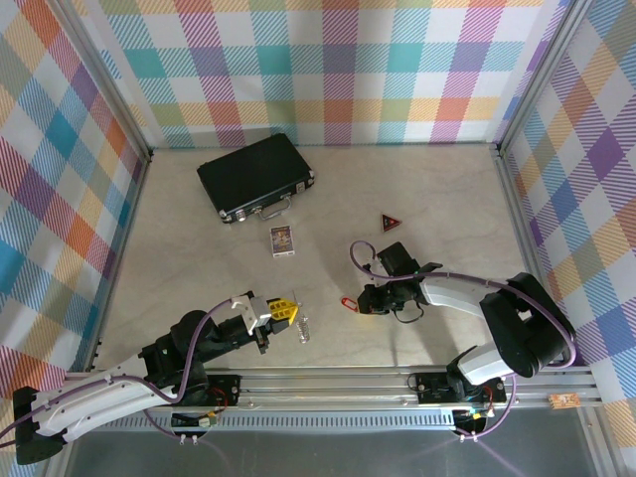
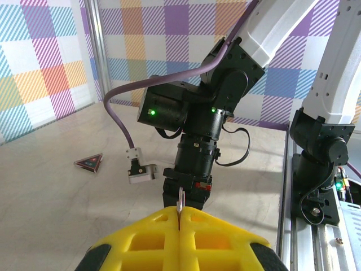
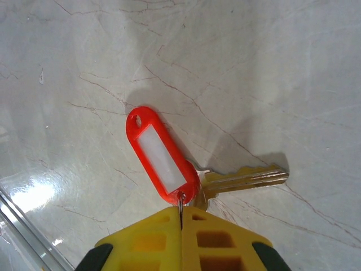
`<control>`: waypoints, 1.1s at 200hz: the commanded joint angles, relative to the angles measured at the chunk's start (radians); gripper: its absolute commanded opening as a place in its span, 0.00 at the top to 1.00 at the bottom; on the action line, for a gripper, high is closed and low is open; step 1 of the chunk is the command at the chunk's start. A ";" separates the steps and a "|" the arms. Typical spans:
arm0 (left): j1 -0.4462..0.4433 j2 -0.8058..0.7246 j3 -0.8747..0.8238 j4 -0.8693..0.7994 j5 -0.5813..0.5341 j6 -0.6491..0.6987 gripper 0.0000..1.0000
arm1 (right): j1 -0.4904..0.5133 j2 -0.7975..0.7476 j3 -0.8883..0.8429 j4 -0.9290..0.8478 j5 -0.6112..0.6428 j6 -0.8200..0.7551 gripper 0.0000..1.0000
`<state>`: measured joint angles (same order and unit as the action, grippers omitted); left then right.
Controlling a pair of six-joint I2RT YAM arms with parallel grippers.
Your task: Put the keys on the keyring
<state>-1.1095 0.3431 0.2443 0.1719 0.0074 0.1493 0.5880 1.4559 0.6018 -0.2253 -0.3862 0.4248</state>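
The key (image 3: 248, 179) lies flat on the marble table with its bright red plastic tag (image 3: 161, 155) angled up to the left. My right gripper (image 3: 181, 210) is shut on the small wire loop that joins tag and key. From above, the red tag (image 1: 348, 303) sits just left of the right gripper (image 1: 366, 301). My left gripper (image 1: 283, 310) is shut on the keyring (image 1: 303, 328), which hangs silvery off its tip. In the left wrist view, a thin metal edge of the keyring (image 2: 180, 199) sticks up between the closed yellow fingers (image 2: 208, 226), facing the right arm's wrist.
A black case (image 1: 256, 177) with a metal handle lies at the back left. A small card (image 1: 282, 239) sits in front of it. A dark red triangular piece (image 1: 391, 223) lies right of centre, also seen on the tabletop (image 2: 89, 162). An aluminium rail (image 1: 397, 378) runs along the near edge.
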 commanded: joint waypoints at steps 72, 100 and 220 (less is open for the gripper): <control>-0.004 0.023 0.084 -0.004 0.030 0.015 1.00 | 0.196 -0.397 0.033 -0.015 0.047 -0.191 1.00; -0.004 0.026 0.106 -0.015 0.081 0.011 1.00 | 0.256 -0.524 0.071 -0.021 0.016 -0.299 1.00; -0.004 0.141 0.162 0.042 0.233 -0.009 1.00 | 0.460 -0.526 0.321 -0.214 0.013 -0.510 1.00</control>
<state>-1.1095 0.4744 0.3641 0.1417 0.1989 0.1455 1.0267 0.9283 0.8879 -0.3897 -0.4129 -0.0437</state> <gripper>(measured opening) 0.059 0.041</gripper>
